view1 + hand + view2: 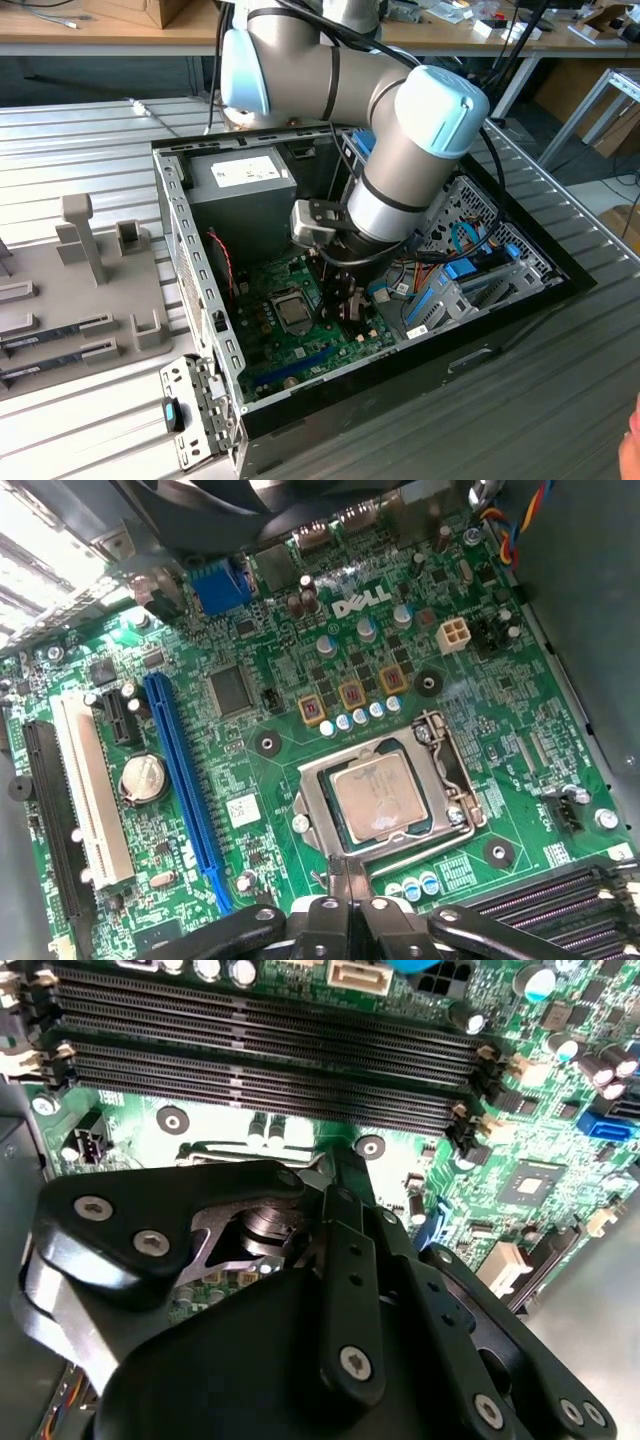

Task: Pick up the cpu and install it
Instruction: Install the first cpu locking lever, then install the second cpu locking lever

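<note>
Already the cpu (380, 797) sits flat inside its socket frame (318, 810) on the motherboard (250, 620), silvery top up, thin green rim visible round it in the first wrist view. In the exterior view the cpu (293, 312) shows as a small grey square on the board, inside the open computer case (185, 270) that lies on its side on the metal table (90, 130). Placement looks squared to the frame, so seating appears done or nearly done; whether the retention bracket is latched is hard to judge.

The gripper (345, 912) hangs just beside the socket's edge, near the memory slots (560, 900). Its fingertips come together with nothing between them; the gripper holds no chip. In the second wrist view the gripper (340, 1185) body blocks the socket, so the cpu itself is hidden there; the long memory slots (260, 1055) run across behind it.

In the exterior view the arm (400, 170) covers much of the case interior, and the gripper (345, 300) is dark and partly lost against cables. A grey fixture tray (90, 300) with holders sits at the exterior view's left, cut off at the edge.
</note>
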Motion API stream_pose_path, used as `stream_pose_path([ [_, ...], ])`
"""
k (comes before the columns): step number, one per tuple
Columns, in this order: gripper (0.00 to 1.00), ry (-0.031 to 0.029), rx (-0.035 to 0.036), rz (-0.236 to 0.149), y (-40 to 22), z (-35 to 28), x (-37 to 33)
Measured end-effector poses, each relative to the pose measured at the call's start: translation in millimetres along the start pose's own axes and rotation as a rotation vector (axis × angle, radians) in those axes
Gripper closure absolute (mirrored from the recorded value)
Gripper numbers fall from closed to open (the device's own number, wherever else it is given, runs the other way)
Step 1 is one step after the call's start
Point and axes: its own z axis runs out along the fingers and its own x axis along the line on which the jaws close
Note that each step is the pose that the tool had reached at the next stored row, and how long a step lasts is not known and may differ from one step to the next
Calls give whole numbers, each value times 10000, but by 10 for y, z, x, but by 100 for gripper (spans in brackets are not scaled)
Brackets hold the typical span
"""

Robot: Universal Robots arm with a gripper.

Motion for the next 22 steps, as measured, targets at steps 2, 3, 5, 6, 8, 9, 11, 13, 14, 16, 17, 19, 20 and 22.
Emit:
stream_pose_path([
  [2, 89, -3, -1, 0, -19, 0, 1],
  [3, 89, -4, 0, 0, -28, -1, 1],
  [5, 89, -2, 1, -1, -60, -4, 3],
  [6, 89, -1, -1, -1, -62, -4, 5],
  [8, 89, -2, -1, 0, -62, -4, 6],
  [9, 89, -3, -1, -1, -62, -15, 12],
  [11, 89, -6, -2, -2, -56, -56, 16],
  [13, 89, -10, -3, -2, -48, -119, 25],
  [14, 89, -12, -5, -2, -43, -154, 30],
  [16, 89, -55, -20, -12, -45, -235, 36],
  [17, 89, -154, -55, -29, -54, -256, 33],
  [19, 89, -332, -121, -62, -71, -265, 22],
  [20, 89, -519, -195, -100, -90, -270, 9],
  [22, 89, -676, -252, -129, -106, -296, 3],
])
